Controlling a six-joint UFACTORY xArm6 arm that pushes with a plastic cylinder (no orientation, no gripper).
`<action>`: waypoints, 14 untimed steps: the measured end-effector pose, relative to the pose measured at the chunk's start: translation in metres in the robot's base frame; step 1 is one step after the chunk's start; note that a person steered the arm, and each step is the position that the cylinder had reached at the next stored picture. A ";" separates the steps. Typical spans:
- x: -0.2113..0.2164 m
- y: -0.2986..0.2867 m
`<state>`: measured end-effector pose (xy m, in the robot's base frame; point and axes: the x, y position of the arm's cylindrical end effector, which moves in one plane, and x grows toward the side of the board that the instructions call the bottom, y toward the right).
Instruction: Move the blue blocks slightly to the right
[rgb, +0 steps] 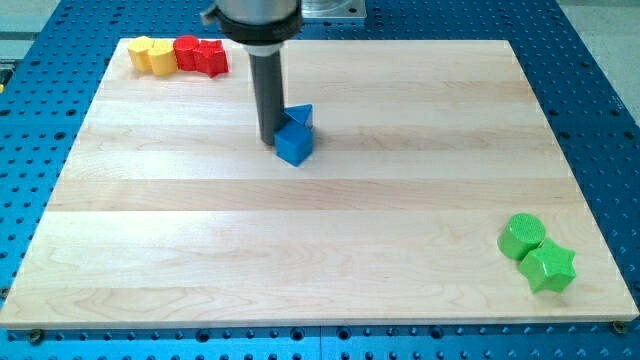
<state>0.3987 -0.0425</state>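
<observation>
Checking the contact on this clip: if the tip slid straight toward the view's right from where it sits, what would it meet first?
My tip sits just left of the blue cube, apparently touching it, so it meets that first; the blue triangular block sits right behind it.

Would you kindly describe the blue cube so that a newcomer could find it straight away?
On the pale wooden board, look just above its centre, where the dark rod comes down. My tip sits against the left side of two touching blue blocks. The blue cube is the nearer, lower one; the blue triangular block peeks out behind it.
</observation>
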 end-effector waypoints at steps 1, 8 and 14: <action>-0.005 -0.011; 0.058 0.005; 0.088 0.302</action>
<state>0.4864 0.2599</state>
